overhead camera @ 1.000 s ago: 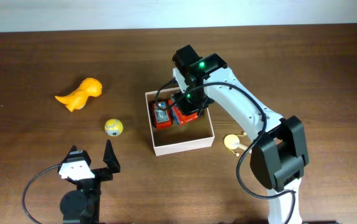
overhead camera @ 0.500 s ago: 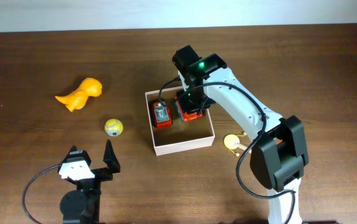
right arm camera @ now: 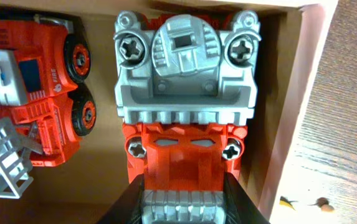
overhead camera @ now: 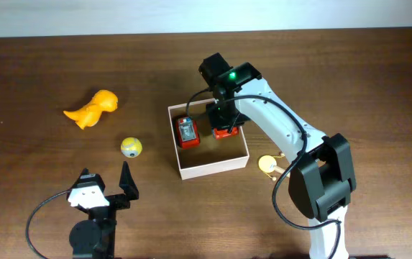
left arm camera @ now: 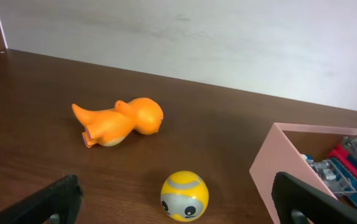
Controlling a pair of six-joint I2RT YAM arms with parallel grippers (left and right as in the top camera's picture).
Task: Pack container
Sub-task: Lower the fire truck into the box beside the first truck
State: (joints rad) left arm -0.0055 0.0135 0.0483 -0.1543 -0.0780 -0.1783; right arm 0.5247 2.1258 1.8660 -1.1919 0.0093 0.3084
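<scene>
Container point(overhead camera: 213, 171), a square shallow box with thin white walls and a tan cardboard floor, sits mid-counter point(overhead camera: 33, 72). My right claw point(overhead camera: 223, 122) reaches into it, pinched narrow around the end of a red-and-grey plastic toy machine point(right arm camera: 184, 93) near the box's right wall. A red toy fire truck point(overhead camera: 186, 132) lies beside it in the box. My left claw point(overhead camera: 105, 173) is spread wide and holds nothing, near a yellow ball with a face point(overhead camera: 131, 147). An orange toy dinosaur point(overhead camera: 93, 109) lies beyond the ball.
</scene>
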